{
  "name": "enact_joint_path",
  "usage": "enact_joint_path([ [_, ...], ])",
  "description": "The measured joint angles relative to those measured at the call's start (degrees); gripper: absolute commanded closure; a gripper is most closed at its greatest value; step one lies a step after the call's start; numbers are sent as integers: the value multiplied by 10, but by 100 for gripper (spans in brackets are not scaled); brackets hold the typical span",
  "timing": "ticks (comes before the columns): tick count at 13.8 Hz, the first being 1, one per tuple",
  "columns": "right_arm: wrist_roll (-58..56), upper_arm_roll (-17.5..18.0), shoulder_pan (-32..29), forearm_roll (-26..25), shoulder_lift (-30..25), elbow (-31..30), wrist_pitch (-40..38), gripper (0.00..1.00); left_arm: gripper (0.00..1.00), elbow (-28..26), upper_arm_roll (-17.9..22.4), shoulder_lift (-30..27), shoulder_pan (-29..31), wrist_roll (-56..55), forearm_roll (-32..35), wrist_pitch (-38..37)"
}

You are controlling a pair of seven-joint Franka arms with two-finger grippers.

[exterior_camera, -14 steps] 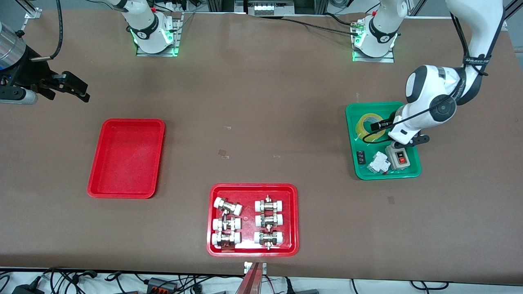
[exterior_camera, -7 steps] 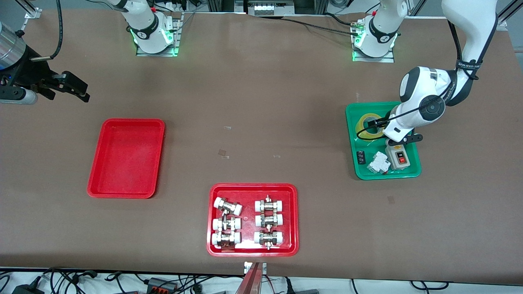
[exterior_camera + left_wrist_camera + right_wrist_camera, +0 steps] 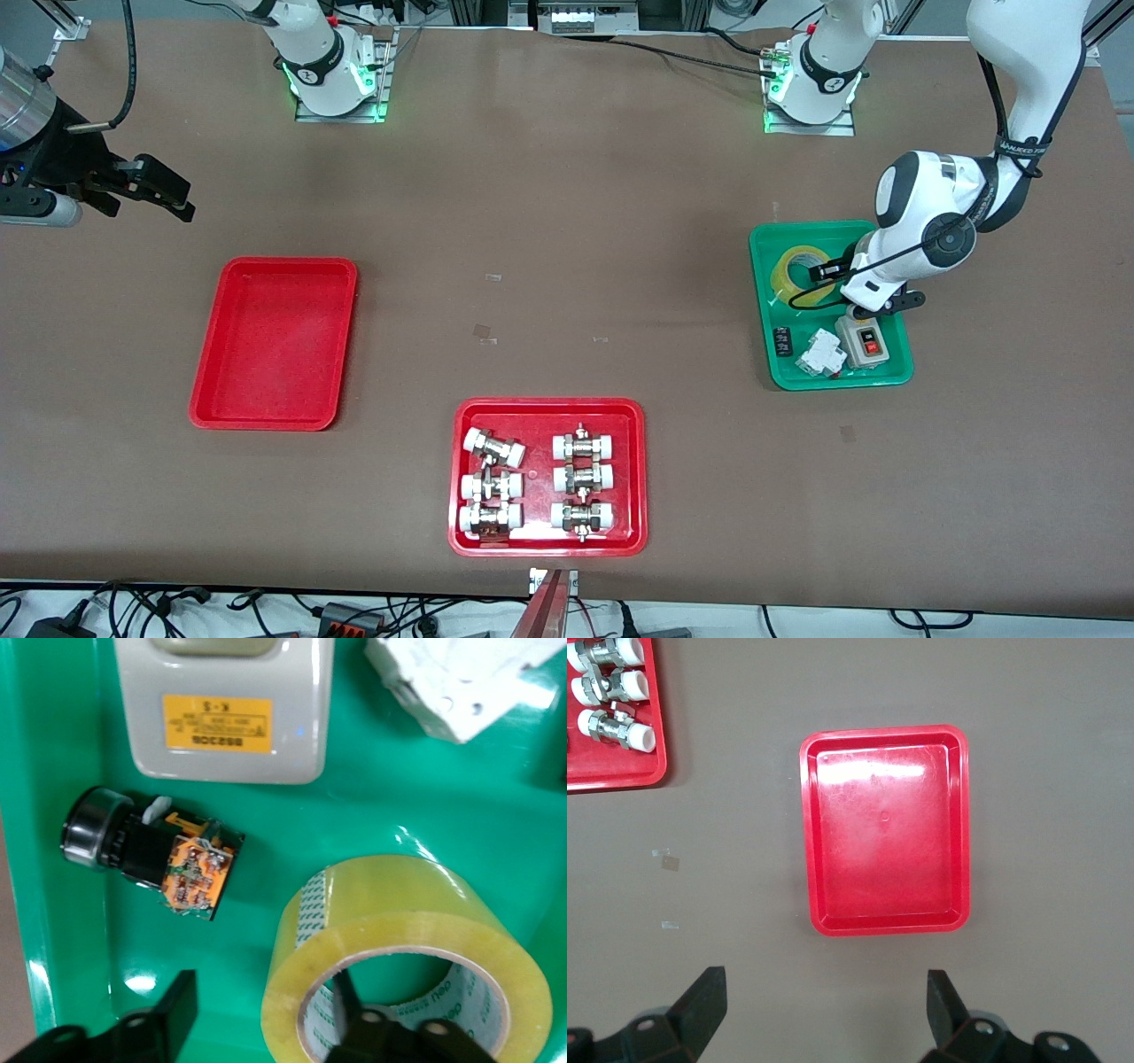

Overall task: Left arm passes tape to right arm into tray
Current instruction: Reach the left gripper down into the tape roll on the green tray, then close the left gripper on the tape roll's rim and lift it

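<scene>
Brown matting covers the whole table (image 3: pixel 567 221), and going from the right arm's end toward the left arm's, the right gripper (image 3: pixel 146 190) comes first: it waits in the air over bare table at that end, fingers spread wide and empty, its wrist view looking down on the plain red tray (image 3: pixel 275 341). Nearer the front camera at mid-table sits the red tray of white-capped metal fittings (image 3: pixel 547 477). At the left arm's end lies the green tray (image 3: pixel 828 306), and in it the tape (image 3: pixel 802 273) lies flat, farther from the front camera than the grey switch box (image 3: pixel 864 341) and the white breaker (image 3: pixel 819 353). The left gripper (image 3: pixel 266 1014) is down at the roll, open and gripping nothing: the wrist view shows one finger inside the pale core and the other outside the yellow wall, beside a small black push-button unit (image 3: pixel 151 855). The roll looks stiff and fairly light, with a smooth, glossy outer face that could slip. Pinching the ring wall between core and outside seems the sound hold, since the core is rigid. For the handover, the rest of the ring should stay free for the right gripper.
</scene>
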Motion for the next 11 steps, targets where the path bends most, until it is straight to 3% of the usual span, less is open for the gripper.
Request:
enact_joint_path([
  [1, 0, 0, 0, 0, 0, 0, 0, 0, 99, 0, 0, 0, 0, -5, 0, 0],
  [8, 0, 0, 0, 0, 0, 0, 0, 0, 99, 12, -7, -17, -2, -38, 1, -25],
  [11, 0, 0, 0, 0, 0, 0, 0, 0, 99, 73, -44, -65, -2, -53, 1, -133],
])
